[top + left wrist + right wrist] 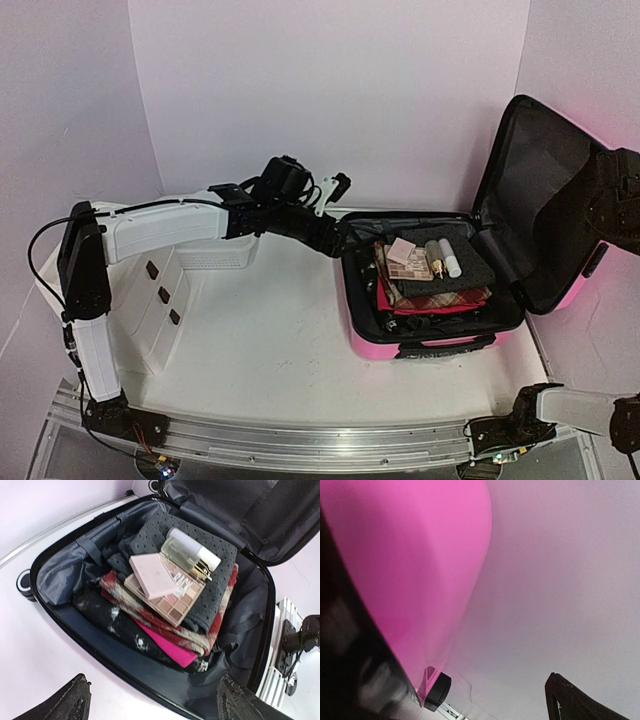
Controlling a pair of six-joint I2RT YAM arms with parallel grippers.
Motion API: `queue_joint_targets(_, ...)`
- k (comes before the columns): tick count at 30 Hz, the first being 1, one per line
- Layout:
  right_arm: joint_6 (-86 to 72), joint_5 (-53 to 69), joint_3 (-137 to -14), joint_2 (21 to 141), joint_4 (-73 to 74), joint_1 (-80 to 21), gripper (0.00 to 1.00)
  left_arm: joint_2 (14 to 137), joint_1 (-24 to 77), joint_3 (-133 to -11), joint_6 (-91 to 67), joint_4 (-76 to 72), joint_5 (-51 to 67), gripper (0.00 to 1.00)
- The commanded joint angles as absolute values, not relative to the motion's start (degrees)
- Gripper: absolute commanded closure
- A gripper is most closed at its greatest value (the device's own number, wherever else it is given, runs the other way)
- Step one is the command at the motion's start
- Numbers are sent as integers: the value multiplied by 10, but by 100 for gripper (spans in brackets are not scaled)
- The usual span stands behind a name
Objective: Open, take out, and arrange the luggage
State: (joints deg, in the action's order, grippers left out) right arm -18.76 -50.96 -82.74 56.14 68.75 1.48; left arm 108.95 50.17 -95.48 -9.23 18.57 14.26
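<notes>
Your left arm reaches rightward from its base with the forearm near level, placing the left gripper (343, 236) at the left rim of the glossy pink hard-shell luggage (362, 338). The luggage lies open at the right of the white table (270, 350). The left fingers (70, 702) stand wide apart and hold nothing.

Your right gripper (618, 200) sits behind the raised lid (540, 190) (its black fabric lining faces you). One dark finger (572, 700) shows well clear of the smooth pink shell, so the jaws read as spread, gripping nothing.

Stacked inside the luggage are:
- a folded grey dotted knit (220, 585)
- a red plaid cloth (150, 622)
- a flat pink eyeshadow palette (167, 592)
- a clear white-capped bottle (192, 550)
</notes>
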Motion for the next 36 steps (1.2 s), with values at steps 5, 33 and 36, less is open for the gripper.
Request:
queue_joint_targets(5, -126, -282, -860, 473, 751, 18, 2, 1000, 501, -898, -80, 200, 160, 10)
queue_joint_targets(33, -199, 501, -645, 432, 523, 18, 2, 680, 318, -853, -142, 721, -213, 3)
queue_joint_targets(36, -205, 488, -646, 442, 534, 18, 2, 693, 274, -840, -136, 721, -199, 5)
